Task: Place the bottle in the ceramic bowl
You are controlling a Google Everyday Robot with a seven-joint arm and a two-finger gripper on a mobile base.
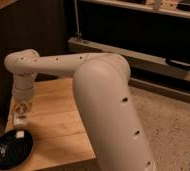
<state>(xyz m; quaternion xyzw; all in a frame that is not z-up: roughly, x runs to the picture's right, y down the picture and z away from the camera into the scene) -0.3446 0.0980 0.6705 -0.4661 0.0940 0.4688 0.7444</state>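
The gripper [22,116] jaws hold the bottle [21,120] clamped above the ceramic bowl [11,149].

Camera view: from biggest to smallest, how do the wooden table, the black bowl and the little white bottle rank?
1. wooden table
2. ceramic bowl
3. bottle, only a small white bit showing just under the gripper, which hangs over the table's left side above the bowl's far rim.
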